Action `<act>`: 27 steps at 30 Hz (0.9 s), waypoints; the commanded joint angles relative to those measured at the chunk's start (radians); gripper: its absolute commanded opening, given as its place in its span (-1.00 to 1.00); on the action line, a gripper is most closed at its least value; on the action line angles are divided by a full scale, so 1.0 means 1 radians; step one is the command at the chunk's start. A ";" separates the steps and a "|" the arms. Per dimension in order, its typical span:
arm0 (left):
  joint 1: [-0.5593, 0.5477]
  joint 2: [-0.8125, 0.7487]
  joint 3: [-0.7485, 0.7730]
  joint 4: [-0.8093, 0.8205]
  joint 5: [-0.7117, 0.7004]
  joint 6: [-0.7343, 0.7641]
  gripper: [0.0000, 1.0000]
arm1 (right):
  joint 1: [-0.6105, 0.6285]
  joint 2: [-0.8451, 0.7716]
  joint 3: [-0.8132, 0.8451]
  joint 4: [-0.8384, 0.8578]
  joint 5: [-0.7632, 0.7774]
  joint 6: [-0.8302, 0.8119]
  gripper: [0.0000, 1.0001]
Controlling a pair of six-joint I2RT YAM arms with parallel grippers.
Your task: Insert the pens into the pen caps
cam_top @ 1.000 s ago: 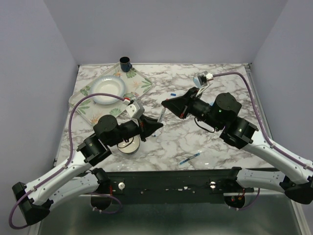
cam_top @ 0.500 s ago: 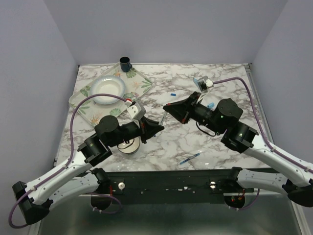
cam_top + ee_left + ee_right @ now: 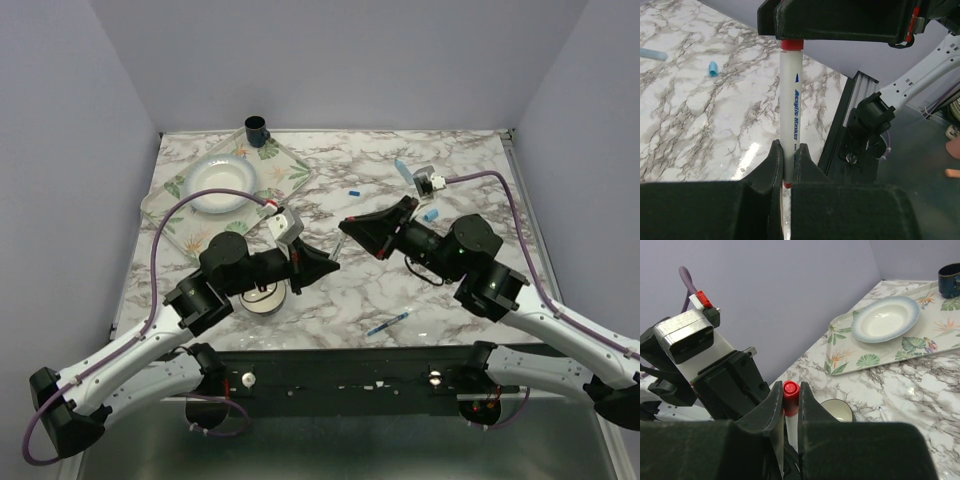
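The pen [image 3: 790, 100] was squeezed by the left hand [image 3: 786, 150], the red cap [image 3: 790, 391] at its tip by the right hand [image 3: 790, 401], for joining.

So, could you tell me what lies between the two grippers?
A white pen, clearest in the left wrist view: left gripper grips its barrel, right gripper its red cap.

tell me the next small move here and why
Probably press the right end effector slightly toward the left end effector. Its small red plastic cap sits in line on the end of the slim white pen, and the left one clamps the barrel, so seating it seems next.
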 commanded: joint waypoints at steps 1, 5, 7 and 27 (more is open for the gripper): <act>0.018 0.004 0.071 0.185 -0.029 0.015 -1.00 | 0.019 -0.008 -0.081 -0.096 -0.177 0.056 -0.99; 0.018 0.028 0.108 0.190 -0.019 0.021 -1.00 | 0.022 -0.016 -0.123 -0.118 -0.188 0.045 -0.99; 0.018 0.031 0.121 0.194 -0.040 0.035 -1.00 | 0.024 -0.022 -0.129 -0.119 -0.226 0.053 -0.99; 0.018 0.218 0.368 0.089 -0.123 0.103 -1.00 | 0.084 -0.106 -0.236 -0.284 -0.096 0.059 -0.99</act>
